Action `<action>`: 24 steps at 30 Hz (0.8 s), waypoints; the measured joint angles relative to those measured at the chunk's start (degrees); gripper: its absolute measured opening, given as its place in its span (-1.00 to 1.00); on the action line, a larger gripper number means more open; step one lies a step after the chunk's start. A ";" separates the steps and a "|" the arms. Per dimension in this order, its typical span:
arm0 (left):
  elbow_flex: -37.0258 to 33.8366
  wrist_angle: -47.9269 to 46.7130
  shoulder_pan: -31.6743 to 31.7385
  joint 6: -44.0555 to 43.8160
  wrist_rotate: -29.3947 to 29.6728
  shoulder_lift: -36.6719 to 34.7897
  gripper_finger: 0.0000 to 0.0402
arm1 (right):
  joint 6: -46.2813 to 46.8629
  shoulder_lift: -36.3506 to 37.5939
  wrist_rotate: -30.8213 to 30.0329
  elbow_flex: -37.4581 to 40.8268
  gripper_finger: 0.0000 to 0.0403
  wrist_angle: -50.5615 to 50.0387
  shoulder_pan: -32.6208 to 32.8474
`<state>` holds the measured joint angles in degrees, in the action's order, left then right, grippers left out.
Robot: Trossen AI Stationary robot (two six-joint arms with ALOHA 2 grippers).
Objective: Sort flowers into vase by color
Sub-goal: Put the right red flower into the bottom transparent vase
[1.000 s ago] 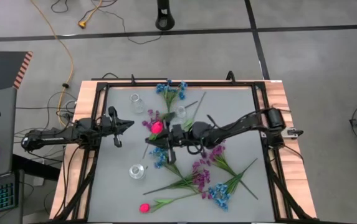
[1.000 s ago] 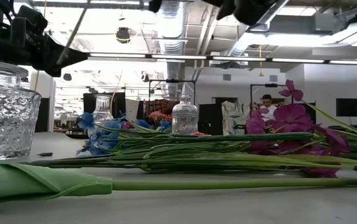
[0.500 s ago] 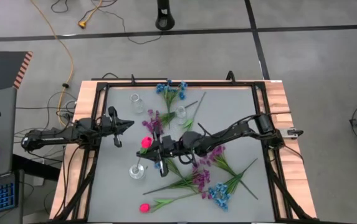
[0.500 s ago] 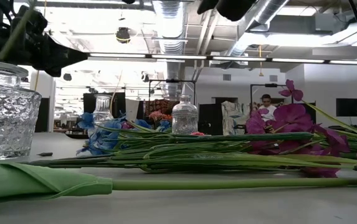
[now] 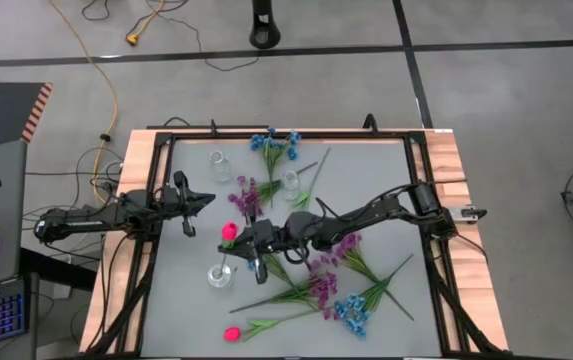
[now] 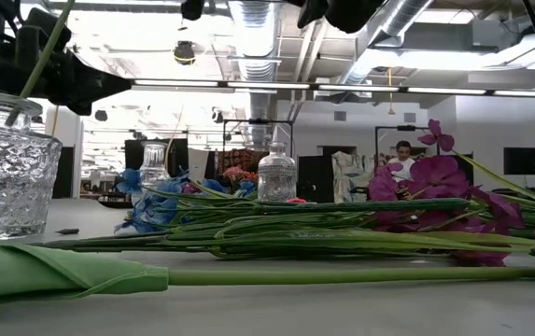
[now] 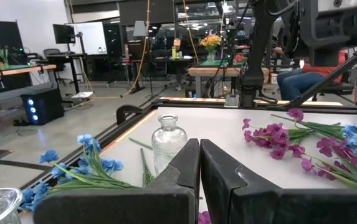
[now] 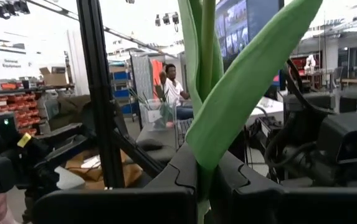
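Above the near-left part of the grey table, a pink-red tulip hangs close to upright in the right gripper, its bud uppermost and its long green stalk running down, slightly tilted, into the mouth of the clear glass vase below. In the right wrist view the gripper's two dark fingers are pinched tight on the stalk, with a broad green leaf rising past them. In the low view the stalk's lower end stands inside the neck of that cut-glass vase, which holds nothing else that can be seen. Two more small glass vases stand farther back: one near the far-left corner and another near the middle of the far side; what is in them cannot be made out. Loose stems lie flat around them: blue blooms at the far edge, purple blooms just beside the tulip, a tangle of purple and blue flowers with long stalks toward the near right, and a second pink-red tulip lying at the near edge. The left gripper waits over the left side of the table, its fingers pressed together on nothing.
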<state>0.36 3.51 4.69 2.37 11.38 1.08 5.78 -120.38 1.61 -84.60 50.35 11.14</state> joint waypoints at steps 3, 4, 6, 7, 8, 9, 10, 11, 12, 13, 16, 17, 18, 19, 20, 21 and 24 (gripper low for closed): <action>0.00 0.00 0.00 0.00 0.00 0.00 -1.00 | 1.86 0.00 -0.44 0.00 -0.75 -0.61 -0.13; 0.00 0.00 0.00 0.00 0.00 0.00 -1.00 | 2.19 0.00 -0.46 0.00 -0.74 -1.04 -0.16; 0.00 0.00 0.00 0.00 0.00 0.00 -1.00 | 2.27 0.01 -0.46 0.00 -0.72 -2.33 -0.37; 0.00 0.00 0.00 0.00 0.00 0.00 -1.00 | 2.36 0.01 -0.46 0.00 -0.71 -2.86 -0.37; 0.00 0.00 0.00 0.00 0.00 0.00 -1.00 | 2.74 0.00 -0.47 0.00 -0.71 -3.47 -0.38; 0.00 0.00 0.00 0.00 0.00 0.00 -1.00 | 3.15 0.00 -0.48 0.00 -0.71 -4.05 -0.44; 0.00 0.00 0.00 0.00 0.00 0.00 -1.00 | 3.37 0.00 -0.48 0.00 -0.70 -4.55 -0.56; 0.00 0.00 0.00 0.00 0.00 0.00 -1.00 | 3.43 0.00 -0.48 0.00 -0.70 -5.20 -0.75; 0.00 0.00 0.00 0.00 0.00 0.00 -1.00 | 3.43 0.00 -0.48 0.00 -0.70 -5.71 -0.76; 0.00 0.00 0.00 0.00 0.00 0.00 -1.00 | 3.41 0.00 -0.48 0.00 -0.70 -6.10 -0.76; 0.00 0.00 0.00 0.00 0.00 0.00 -1.00 | 3.50 0.00 -0.42 0.00 -0.69 -7.49 -0.79; 0.00 0.00 0.00 0.00 0.00 0.00 -1.00 | 3.82 0.01 -0.42 0.00 -0.67 -7.98 -0.79; 0.00 0.00 0.00 0.00 0.00 0.00 -1.00 | 4.10 0.01 -0.39 0.00 -0.65 -8.38 -0.79; 0.00 -0.01 0.00 0.00 0.00 0.00 -1.00 | 4.28 0.01 -0.37 0.00 -0.62 -8.82 -0.77; 0.00 0.00 0.00 0.00 0.00 0.00 -1.00 | 4.28 0.00 -0.35 0.00 -0.58 -9.40 -0.76; 0.00 0.00 0.00 0.00 0.00 0.02 -1.00 | 4.30 0.02 -0.33 0.00 -0.53 -9.96 -0.76; 0.00 0.00 0.01 0.00 0.00 0.00 -1.00 | 4.36 0.02 -0.28 0.00 -0.36 -11.57 -0.90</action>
<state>0.36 3.51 4.70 2.37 11.38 1.08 10.14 -120.36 1.32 -84.60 38.78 10.24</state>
